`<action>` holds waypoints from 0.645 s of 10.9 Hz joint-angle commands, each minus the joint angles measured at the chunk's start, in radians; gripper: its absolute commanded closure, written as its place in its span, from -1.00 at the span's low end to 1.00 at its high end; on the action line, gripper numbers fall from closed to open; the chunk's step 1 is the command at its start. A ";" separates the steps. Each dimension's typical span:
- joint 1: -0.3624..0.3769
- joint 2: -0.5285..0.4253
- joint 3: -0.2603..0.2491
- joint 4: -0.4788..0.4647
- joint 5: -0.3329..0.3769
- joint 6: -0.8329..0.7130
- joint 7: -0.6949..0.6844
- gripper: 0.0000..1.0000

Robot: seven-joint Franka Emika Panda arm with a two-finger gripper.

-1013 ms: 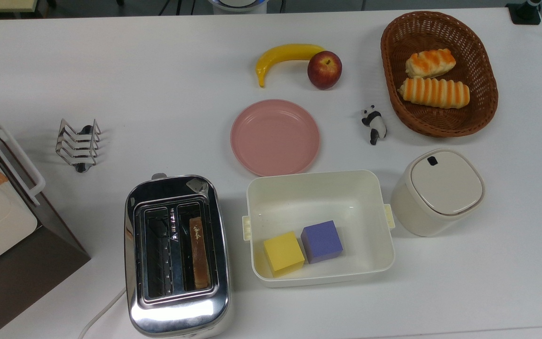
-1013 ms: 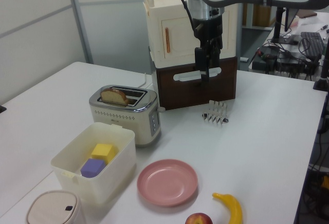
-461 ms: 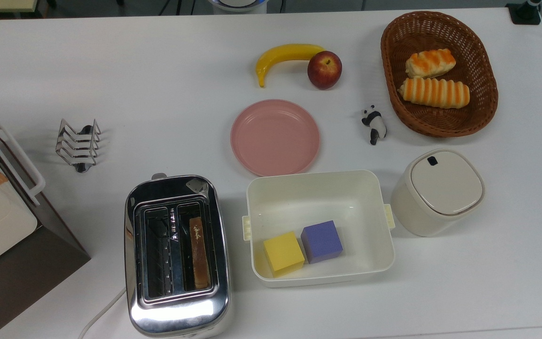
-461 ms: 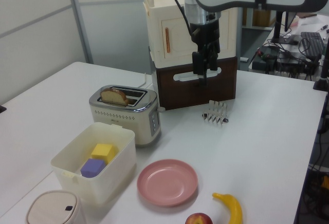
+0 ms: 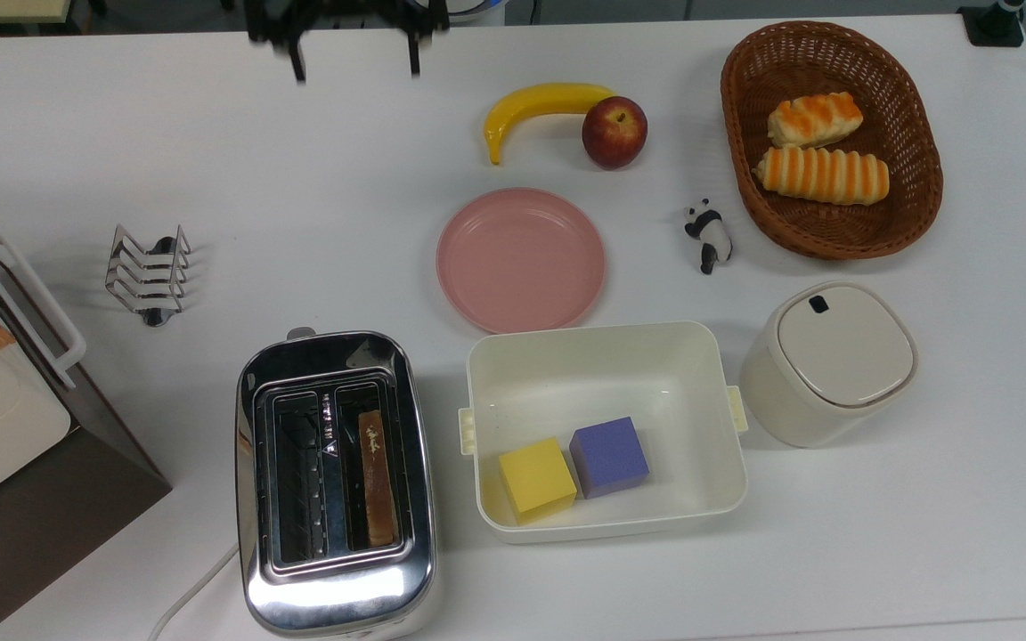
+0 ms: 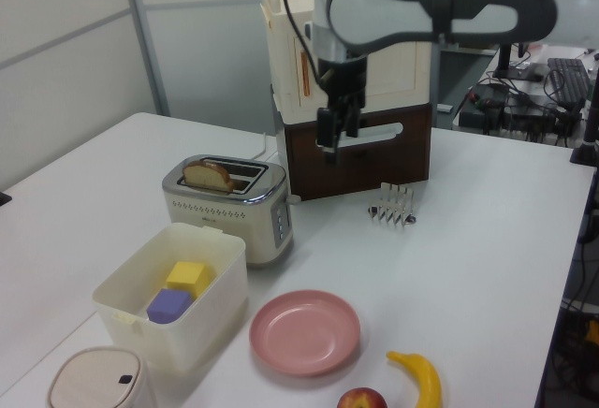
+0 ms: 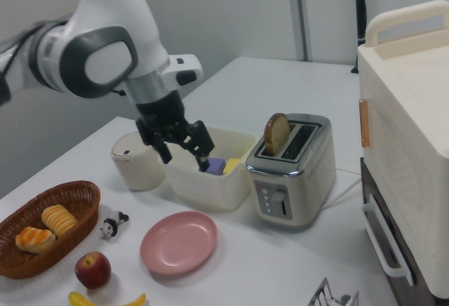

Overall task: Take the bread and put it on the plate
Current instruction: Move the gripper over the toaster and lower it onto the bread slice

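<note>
The bread stands edge-up in the chrome toaster; its slot lettering is unreadable. The pink plate lies bare. The tool hangs empty, fingers spread.

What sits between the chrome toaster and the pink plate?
Nothing: in the top view, bare white table separates the chrome toaster holding the brown bread slice from the round pink plate.
</note>
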 commanded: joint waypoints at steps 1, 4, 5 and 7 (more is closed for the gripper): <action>0.009 0.081 -0.001 0.006 0.010 0.179 0.017 -1.00; 0.017 0.157 0.002 0.008 0.006 0.372 0.026 -1.00; 0.017 0.196 0.002 0.035 0.006 0.430 0.025 -1.00; 0.030 0.262 0.002 0.069 0.002 0.544 0.026 -1.00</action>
